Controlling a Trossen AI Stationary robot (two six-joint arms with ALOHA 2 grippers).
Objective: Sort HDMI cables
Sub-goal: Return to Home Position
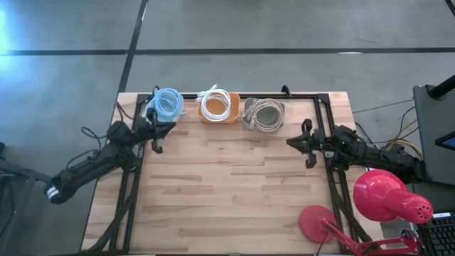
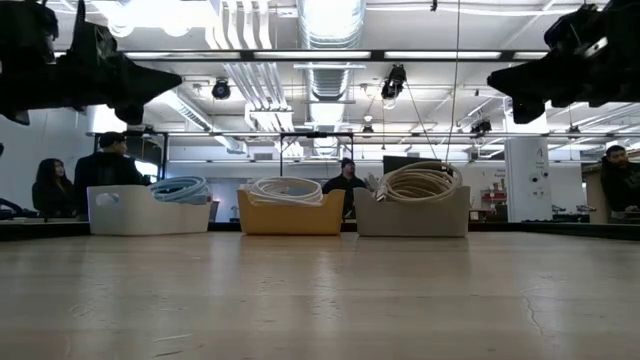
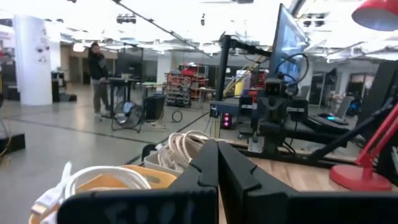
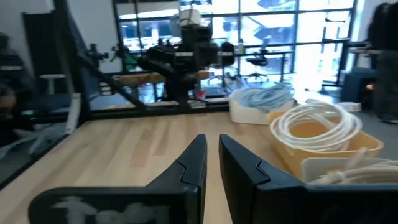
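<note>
Three bins stand in a row along the table's far edge. Light blue coils lie in a white bin, white coils in an orange bin, and beige coils in a grey bin. My left gripper hovers above the table just near of the blue coils, shut and holding nothing. My right gripper hovers right of and near the beige coils, shut and holding nothing. Both are raised well above the wood in the low view.
A red desk lamp with its round base stands at the near right corner. Black frame rails run along the table's sides and far edge. The bare wooden middle lies between the arms. People are in the room beyond.
</note>
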